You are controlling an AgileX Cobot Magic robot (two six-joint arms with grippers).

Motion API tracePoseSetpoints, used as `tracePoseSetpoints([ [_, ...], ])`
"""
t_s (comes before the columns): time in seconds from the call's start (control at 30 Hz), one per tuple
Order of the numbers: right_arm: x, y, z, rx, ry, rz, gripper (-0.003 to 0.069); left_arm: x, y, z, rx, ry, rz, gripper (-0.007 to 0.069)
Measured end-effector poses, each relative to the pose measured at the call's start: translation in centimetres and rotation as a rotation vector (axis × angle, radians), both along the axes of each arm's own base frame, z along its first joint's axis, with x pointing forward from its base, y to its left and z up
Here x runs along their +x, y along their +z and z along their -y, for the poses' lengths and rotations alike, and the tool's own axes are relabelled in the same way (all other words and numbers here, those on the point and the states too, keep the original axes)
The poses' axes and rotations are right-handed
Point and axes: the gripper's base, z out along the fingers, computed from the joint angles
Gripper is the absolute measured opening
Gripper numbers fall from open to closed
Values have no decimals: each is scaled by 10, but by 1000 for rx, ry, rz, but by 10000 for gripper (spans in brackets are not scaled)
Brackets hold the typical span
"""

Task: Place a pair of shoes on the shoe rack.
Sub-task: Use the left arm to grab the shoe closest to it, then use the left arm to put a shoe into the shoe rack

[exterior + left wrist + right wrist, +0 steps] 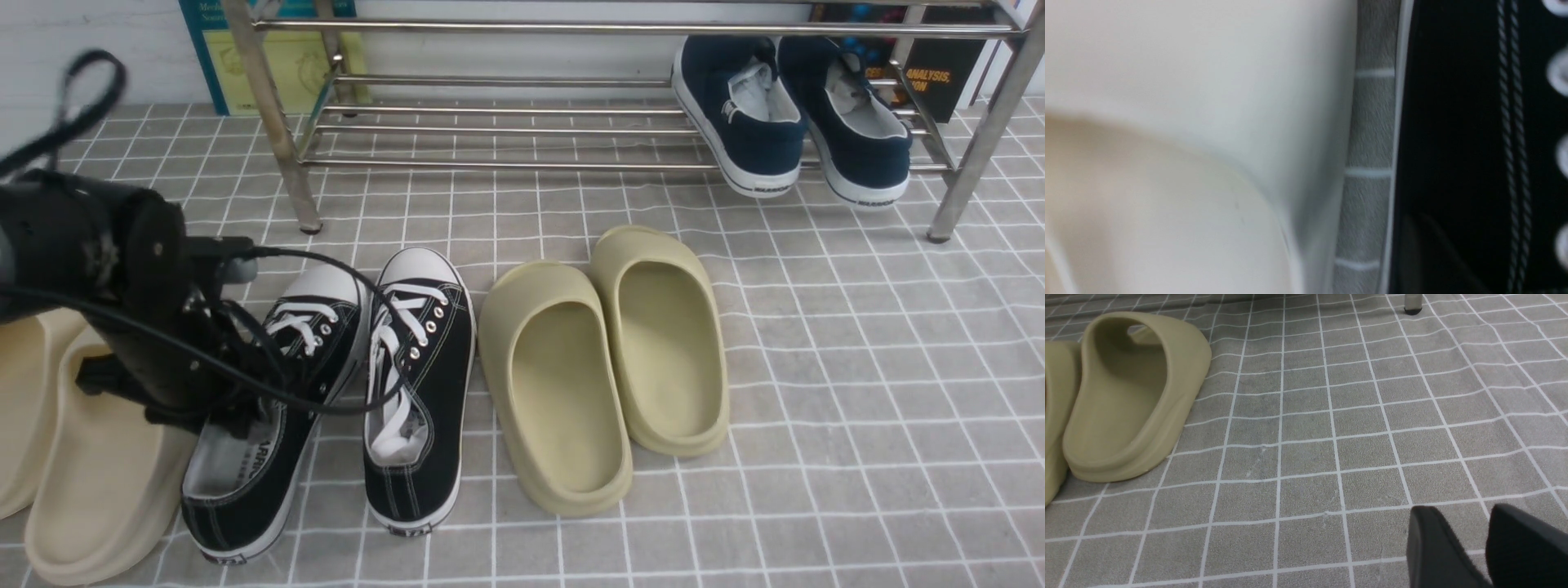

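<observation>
The pair of shoes, two black canvas sneakers with white laces, stands side by side on the grey tiled mat at the lower left: the left one and the right one, toes toward the shoe rack. My left gripper is down at the left sneaker's opening, its fingertips hidden behind the wrist and cables. The left wrist view is filled mostly by a cream slide and that sneaker's black side, too close to show the jaws. My right gripper hovers open over bare mat, nothing between its fingers. The right arm is outside the front view.
Navy slip-ons sit on the rack's lower shelf at the right. Olive slides lie right of the sneakers, both showing at least in part in the right wrist view. Cream slides lie under my left arm, against the left sneaker. Books lean behind the rack.
</observation>
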Motion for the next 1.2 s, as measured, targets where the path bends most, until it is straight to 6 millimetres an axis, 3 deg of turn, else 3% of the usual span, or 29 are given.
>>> tracePoseSetpoints([
  [0.07, 0, 0, 0, 0, 0, 0, 235, -1, 3, -1, -4, 16, 7, -14],
  [0.2, 0, 0, 0, 0, 0, 0, 235, -7, 17, 1, -38, 46, 28, -13],
  [0.33, 0, 0, 0, 0, 0, 0, 235, -7, 66, 2, -69, 54, 114, -13],
  [0.4, 0, 0, 0, 0, 0, 0, 235, -2, 76, 3, -70, 45, 138, -13],
  [0.43, 0, 0, 0, 0, 0, 0, 235, 8, 92, 4, -68, 21, 179, -13],
  [0.57, 0, 0, 0, 0, 0, 0, 235, 37, 108, 9, -71, -9, 197, -13],
  [0.63, 0, 0, 0, 0, 0, -1, 235, 64, 108, 14, -85, -15, 185, -13],
  [0.7, 0, 0, 0, 0, 0, -1, 235, 76, 106, 16, -85, -15, 182, -13],
  [0.73, 0, 0, 0, 0, 0, -1, 235, 93, 104, 19, -93, -13, 186, -13],
  [1.0, 0, 0, 0, 0, 0, -1, 237, 181, 92, 33, -154, 24, 321, -13],
  [1.2, 0, 0, 0, 0, 0, -1, 238, 197, 89, 40, -200, 95, 275, -13],
])
